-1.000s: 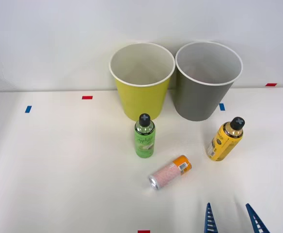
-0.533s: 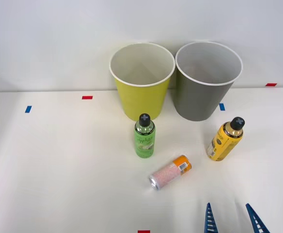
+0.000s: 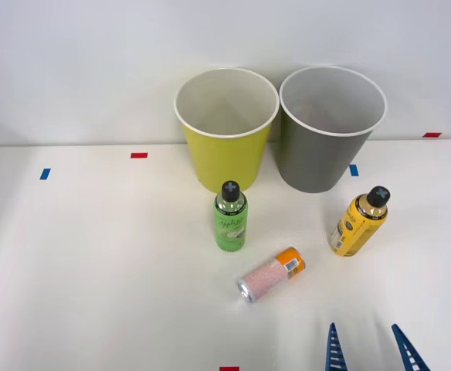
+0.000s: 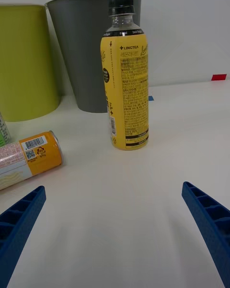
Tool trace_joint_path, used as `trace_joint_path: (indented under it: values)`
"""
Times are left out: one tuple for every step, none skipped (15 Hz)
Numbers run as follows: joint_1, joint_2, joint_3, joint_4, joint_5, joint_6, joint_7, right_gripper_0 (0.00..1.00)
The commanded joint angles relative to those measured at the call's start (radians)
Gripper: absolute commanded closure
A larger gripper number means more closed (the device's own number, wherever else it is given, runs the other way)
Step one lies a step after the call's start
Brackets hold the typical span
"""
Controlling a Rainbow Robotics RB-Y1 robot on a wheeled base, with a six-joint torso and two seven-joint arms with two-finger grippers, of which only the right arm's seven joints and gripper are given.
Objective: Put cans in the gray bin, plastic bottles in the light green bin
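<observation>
**A:** Right gripper (image 3: 370, 348) poised low at the near edge of the white table (image 3: 94, 270), its blue ribbed fingers (image 4: 19, 221) spread wide and holding nothing. Why so wide?

**B:** Likely to straddle a bottle. In the wrist view the yellow-orange bottle (image 4: 125, 77) stands upright between the two fingers and well ahead of them, black cap up, so an open approach fits.

**A:** And the pale pink can (image 3: 270, 274)?

**B:** Lying on its side to the gripper's left, silver top toward the robot, orange end pointing away. On its side it may roll if nudged, one reason to leave it for later.

**A:** The green bottle (image 3: 230, 216)?

**B:** Upright, just in front of the light green bin (image 3: 225, 135), apart from it.

**A:** Bins?

**B:** Side by side at the table's far edge, nearly touching at the rims. The gray bin (image 3: 330, 131) stands behind the yellow-orange bottle, though that bottle belongs in the green one, so the carry must cross leftward. Only one can is on the table; nothing looks sorted from here, as far as the bins' insides can be seen.
</observation>
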Motion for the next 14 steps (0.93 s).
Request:
trace_joint_path:
  values:
    - [0.000,0.000,0.000,0.000,0.000,0.000,0.000,0.01]
    - [0.000,0.000,0.000,0.000,0.000,0.000,0.000,0.02]
    - [0.000,0.000,0.000,0.000,0.000,0.000,0.000,0.02]
    - [0.000,0.000,0.000,0.000,0.000,0.000,0.000,0.01]
    - [0.000,0.000,0.000,0.000,0.000,0.000,0.000,0.01]
    - [0.000,0.000,0.000,0.000,0.000,0.000,0.000,0.02]
    - [0.000,0.000,0.000,0.000,0.000,0.000,0.000,0.01]
    - [0.000,0.000,0.000,0.000,0.000,0.000,0.000,0.01]
    - [0.000,0.000,0.000,0.000,0.000,0.000,0.000,0.02]
    - [0.000,0.000,0.000,0.000,0.000,0.000,0.000,0.02]
    - [0.000,0.000,0.000,0.000,0.000,0.000,0.000,0.01]
    - [0.000,0.000,0.000,0.000,0.000,0.000,0.000,0.02]
    - [0.000,0.000,0.000,0.000,0.000,0.000,0.000,0.02]
    - [0.000,0.000,0.000,0.000,0.000,0.000,0.000,0.01]
